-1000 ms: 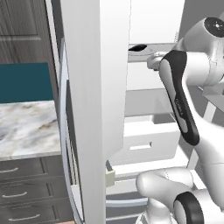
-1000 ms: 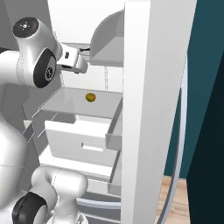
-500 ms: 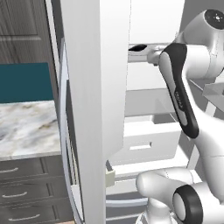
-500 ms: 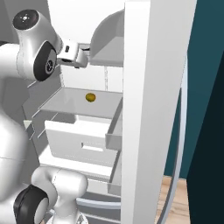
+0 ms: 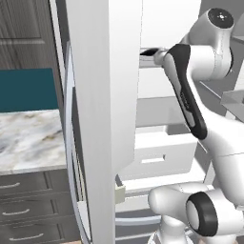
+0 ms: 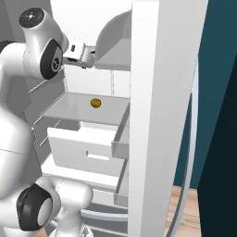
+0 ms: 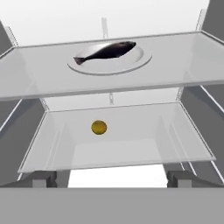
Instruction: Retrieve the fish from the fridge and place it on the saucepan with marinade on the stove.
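Observation:
The fridge (image 5: 102, 95) stands open, its white inside facing me. A small dark fish (image 7: 107, 51) lies on a white plate (image 7: 140, 57) on the upper glass shelf (image 7: 39, 78), in the hand view. My gripper (image 7: 111, 179) is open and empty, its fingertips (image 7: 40, 178) wide apart, short of the shelf's front edge and a little below the fish. From the base views the hand (image 5: 153, 53) (image 6: 81, 53) reaches into the fridge at upper-shelf height. The saucepan and the stove are out of view.
A small round yellowish item (image 7: 99, 127) (image 6: 96, 102) sits on the lower glass shelf. Below it is a white drawer (image 6: 85, 146). The open fridge doors (image 6: 159, 115) flank the arm. A marble counter (image 5: 28, 138) with grey drawers lies to the left.
The hand has risen slightly and edged further into the fridge toward the upper shelf. The jaws have stayed open.

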